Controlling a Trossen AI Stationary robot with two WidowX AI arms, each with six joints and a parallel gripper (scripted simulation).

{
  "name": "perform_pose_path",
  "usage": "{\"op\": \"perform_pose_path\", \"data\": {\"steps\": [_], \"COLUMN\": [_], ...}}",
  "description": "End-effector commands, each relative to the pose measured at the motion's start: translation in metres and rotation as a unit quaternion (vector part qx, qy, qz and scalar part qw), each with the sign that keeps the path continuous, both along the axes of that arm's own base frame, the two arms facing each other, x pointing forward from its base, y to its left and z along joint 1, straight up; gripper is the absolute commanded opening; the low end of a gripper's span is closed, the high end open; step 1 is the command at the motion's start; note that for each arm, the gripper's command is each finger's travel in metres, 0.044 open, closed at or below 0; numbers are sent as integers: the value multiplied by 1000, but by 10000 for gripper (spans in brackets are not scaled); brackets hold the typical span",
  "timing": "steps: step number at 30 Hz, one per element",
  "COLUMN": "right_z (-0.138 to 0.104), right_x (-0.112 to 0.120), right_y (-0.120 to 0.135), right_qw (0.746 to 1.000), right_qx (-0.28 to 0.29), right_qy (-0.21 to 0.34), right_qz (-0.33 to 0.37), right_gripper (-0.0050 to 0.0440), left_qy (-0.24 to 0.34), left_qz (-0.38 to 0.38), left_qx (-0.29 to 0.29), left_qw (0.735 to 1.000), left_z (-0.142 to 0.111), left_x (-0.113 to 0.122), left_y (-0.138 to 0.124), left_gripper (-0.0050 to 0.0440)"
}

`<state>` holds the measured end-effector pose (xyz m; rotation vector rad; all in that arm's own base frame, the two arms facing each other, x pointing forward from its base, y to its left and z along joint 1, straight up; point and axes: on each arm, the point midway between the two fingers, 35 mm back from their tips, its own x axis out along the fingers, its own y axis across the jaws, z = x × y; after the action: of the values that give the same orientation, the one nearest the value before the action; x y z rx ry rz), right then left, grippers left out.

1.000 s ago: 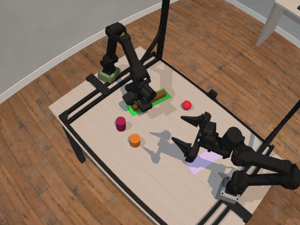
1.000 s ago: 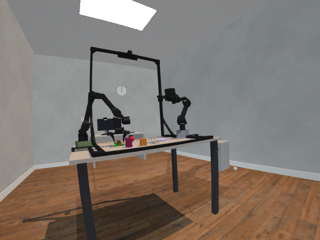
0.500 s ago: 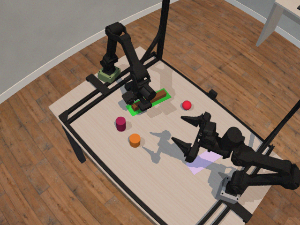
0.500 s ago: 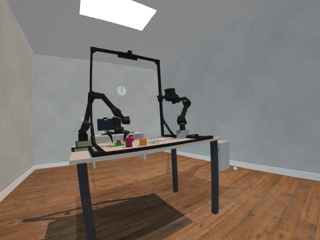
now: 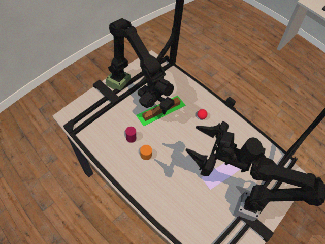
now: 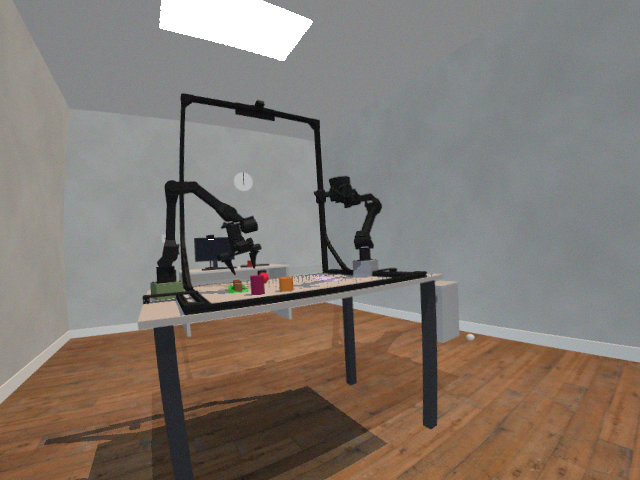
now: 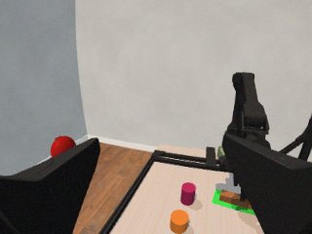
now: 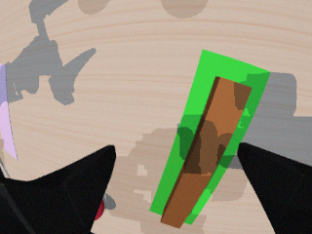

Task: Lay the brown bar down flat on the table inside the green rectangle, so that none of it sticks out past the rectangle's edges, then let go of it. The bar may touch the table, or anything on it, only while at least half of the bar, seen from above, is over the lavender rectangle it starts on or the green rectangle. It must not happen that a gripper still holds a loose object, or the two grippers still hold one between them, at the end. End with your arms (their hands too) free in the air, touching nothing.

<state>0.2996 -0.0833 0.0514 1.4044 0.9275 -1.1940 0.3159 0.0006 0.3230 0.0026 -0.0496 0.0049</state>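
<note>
The brown bar (image 5: 160,108) lies flat along the green rectangle (image 5: 161,114) at the far side of the table. In the right wrist view the bar (image 8: 205,150) shows mostly over the green rectangle, with its near end seeming to reach just past the edge. My right gripper (image 5: 158,104) hangs open just above the bar, its fingers wide apart and holding nothing. My left gripper (image 5: 192,139) is open and empty in the air beside the lavender rectangle (image 5: 220,174), far from the bar; its fingers frame the left wrist view.
A maroon cylinder (image 5: 130,134) and an orange cylinder (image 5: 145,152) stand in front of the green rectangle. A red ball (image 5: 202,114) lies to its right. A black frame runs round the table edge, with upright posts at the back.
</note>
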Motion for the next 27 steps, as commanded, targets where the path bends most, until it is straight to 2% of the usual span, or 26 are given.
{"op": "perform_pose_path", "data": {"steps": [1,7,14,16,17,18,22,27], "right_z": [28,67,121,121,129,149,184,227], "right_x": [16,37,50,50,51,51,48,37], "right_y": [7,17,34,34,37,43,55,69], "right_qw": [990,949,864,864,830,809,740,634], "right_qx": [-51,-132,-245,-245,-284,-307,-379,-480], "right_qy": [-81,-180,-276,-276,-287,-314,-352,-390], "right_qz": [101,222,342,342,385,390,431,465], "right_gripper": [440,440,440,440,440,440,440,440], "left_qy": [0,0,0,0,0,0,0,0], "left_qz": [-2,-2,-2,-2,-2,-2,-2,-2], "left_qx": [-1,-1,-1,-1,-1,-1,-1,-1], "left_qw": [1000,1000,1000,1000,1000,1000,1000,1000], "left_z": [0,0,0,0,0,0,0,0], "left_x": [0,0,0,0,0,0,0,0], "left_y": [-1,-1,-1,-1,-1,-1,-1,-1], "left_gripper": [440,440,440,440,440,440,440,440]}}
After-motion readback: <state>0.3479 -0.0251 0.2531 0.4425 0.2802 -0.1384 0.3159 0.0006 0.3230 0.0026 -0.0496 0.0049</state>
